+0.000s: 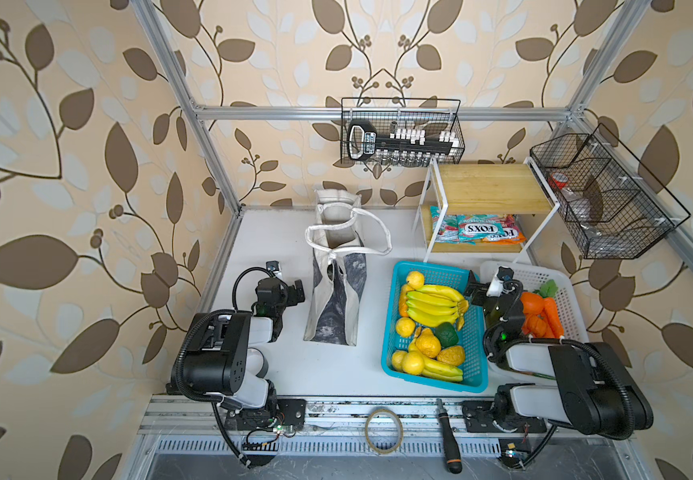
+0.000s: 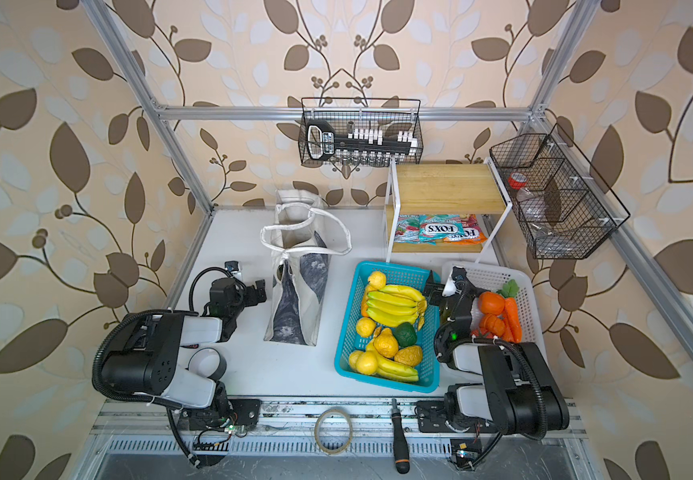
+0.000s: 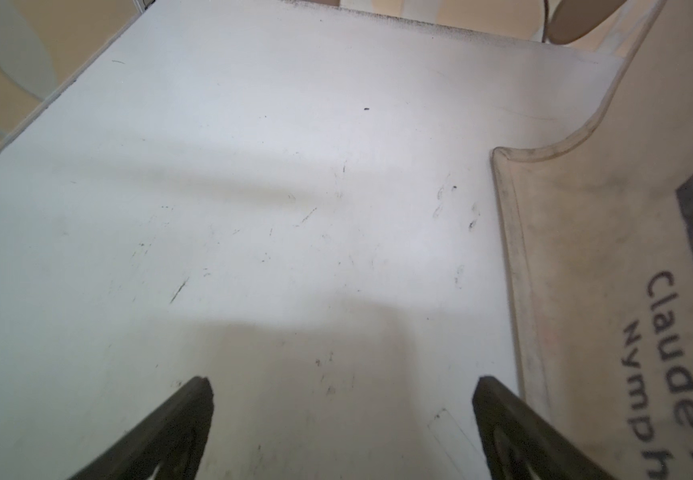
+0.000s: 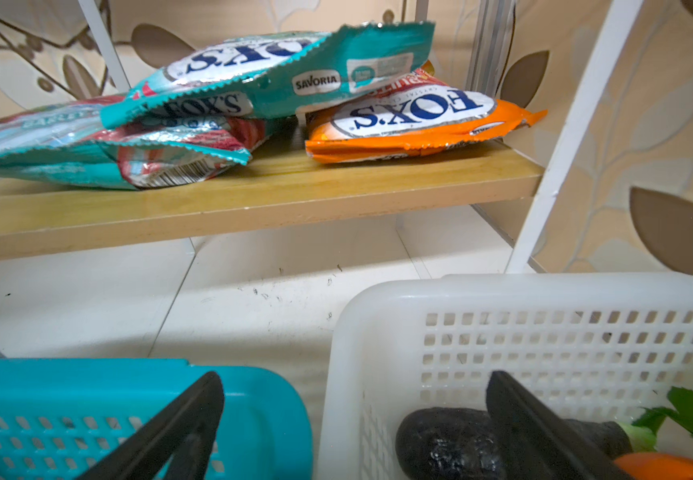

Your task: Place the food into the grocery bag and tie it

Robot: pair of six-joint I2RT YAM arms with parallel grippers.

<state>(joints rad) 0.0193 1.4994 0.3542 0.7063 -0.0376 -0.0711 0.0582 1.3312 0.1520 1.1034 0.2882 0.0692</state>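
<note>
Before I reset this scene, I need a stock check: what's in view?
grocery bag: one, off-white and grey, left of centre
blue basket: one, turquoise, right of the bag
fruit: many, mostly yellow, blue basket
white basket: one, white, far right
carrots: a few, orange, white basket
eggplant: one seen, dark, white basket
FOX'S packets: three, teal and orange, lower shelf
wire baskets: two, black, on the frame
tape roll: one, tan, front rail
screwdriver: one, black, front rail
left gripper: jaws open, empty, beside the bag
right gripper: jaws open, empty, over both basket rims
</note>
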